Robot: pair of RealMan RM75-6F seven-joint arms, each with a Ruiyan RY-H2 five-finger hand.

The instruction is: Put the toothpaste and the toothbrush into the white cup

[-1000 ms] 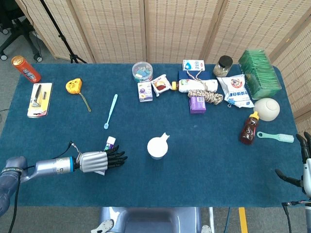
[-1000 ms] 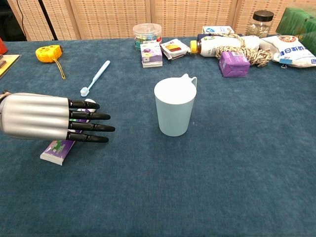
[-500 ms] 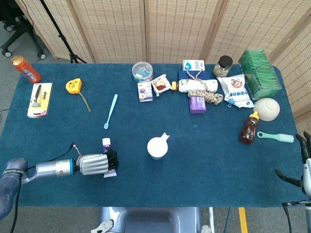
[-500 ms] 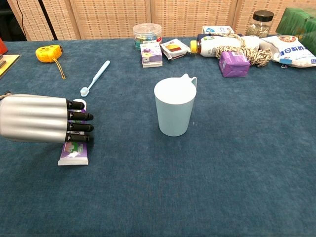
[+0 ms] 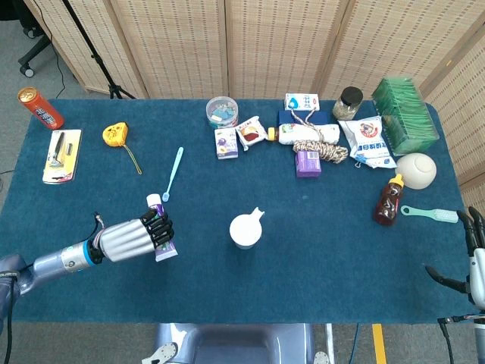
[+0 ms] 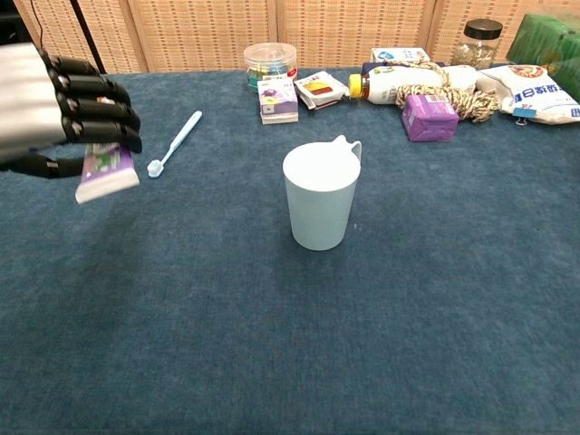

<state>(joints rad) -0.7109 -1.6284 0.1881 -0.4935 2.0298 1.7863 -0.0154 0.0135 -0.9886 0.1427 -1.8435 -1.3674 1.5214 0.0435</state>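
My left hand [image 5: 136,236] [image 6: 54,107] grips the purple-and-white toothpaste tube [image 5: 161,231] [image 6: 105,170] and holds it lifted above the blue tablecloth, left of the white cup [image 5: 245,230] [image 6: 320,197]. The cup stands upright near the table's middle. The light blue toothbrush [image 5: 173,174] [image 6: 176,141] lies flat on the cloth beyond my left hand. At the lower right corner of the head view my right hand [image 5: 471,254] hangs with fingers apart, holding nothing.
Along the back stand a clear tub [image 5: 222,111], small boxes, a rope-wrapped bottle [image 5: 314,138], a jar [image 5: 348,102] and snack bags. A sauce bottle [image 5: 388,200], white bowl [image 5: 416,170] and teal brush [image 5: 430,214] sit at right. A yellow tape measure [image 5: 115,134], razor pack [image 5: 62,155] and orange can [image 5: 40,108] lie at left.
My left hand closed its fingers around the toothpaste tube and lifted it off the cloth. The right hand has barely moved.
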